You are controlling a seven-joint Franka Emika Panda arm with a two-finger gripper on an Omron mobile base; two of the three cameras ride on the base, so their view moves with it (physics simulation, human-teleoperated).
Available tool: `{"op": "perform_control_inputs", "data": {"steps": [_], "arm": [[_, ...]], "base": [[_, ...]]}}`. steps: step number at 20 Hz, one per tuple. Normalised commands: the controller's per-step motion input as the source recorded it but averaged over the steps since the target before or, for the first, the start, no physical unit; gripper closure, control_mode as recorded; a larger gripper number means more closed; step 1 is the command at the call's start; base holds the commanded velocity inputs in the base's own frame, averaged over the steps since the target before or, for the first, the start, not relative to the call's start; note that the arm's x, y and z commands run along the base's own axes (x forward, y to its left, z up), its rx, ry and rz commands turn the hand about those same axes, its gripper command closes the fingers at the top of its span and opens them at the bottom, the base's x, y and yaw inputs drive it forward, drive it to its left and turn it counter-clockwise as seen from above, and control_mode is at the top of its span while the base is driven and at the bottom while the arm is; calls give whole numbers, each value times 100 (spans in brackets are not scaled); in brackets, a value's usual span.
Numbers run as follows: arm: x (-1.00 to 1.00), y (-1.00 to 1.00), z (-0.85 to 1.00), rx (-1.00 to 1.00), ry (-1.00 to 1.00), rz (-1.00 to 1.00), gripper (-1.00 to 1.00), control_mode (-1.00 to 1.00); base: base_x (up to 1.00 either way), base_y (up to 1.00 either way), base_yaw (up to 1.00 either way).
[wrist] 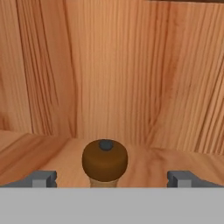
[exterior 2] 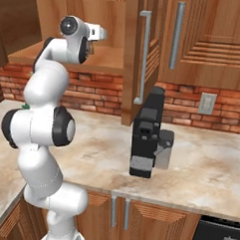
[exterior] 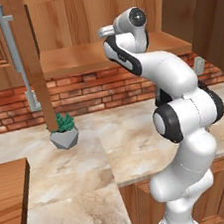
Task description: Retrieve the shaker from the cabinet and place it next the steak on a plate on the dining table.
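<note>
The shaker (wrist: 105, 158) stands upright on the shelf of the open cabinet (exterior: 77, 58), its dark brown knob facing the hand camera. My gripper (wrist: 112, 178) is open inside the cabinet, one fingertip (wrist: 43, 178) far to each side of the shaker and neither touching it. From the base, the hand (exterior: 105, 32) reaches in over the shelf at the end of the raised arm. The cabinet's open door (exterior: 32, 69) hangs at the left with its silver bar handle (exterior: 14, 57). The steak, the plate and the dining table are out of view.
Below the cabinet runs a marble counter (exterior: 138, 145) backed by a brick wall. A potted plant (exterior: 63, 133) stands under the open door. A black coffee machine (exterior 2: 148, 133) sits on the counter to the right of the arm, by another door's handle (exterior 2: 142, 58).
</note>
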Motion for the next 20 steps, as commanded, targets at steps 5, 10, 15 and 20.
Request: {"op": "perform_control_inputs", "data": {"steps": [5,10,15,20], "arm": [[20,9,-4,0,0,0,-100,-100],[12,0,-4,0,0,0,-100,-100],[19,2,-9,0,0,0,-100,-100],[14,14,-12,0,0,0,100,-100]], "base": [[0,0,0],[0,0,0],[0,0,0],[0,0,0]]}}
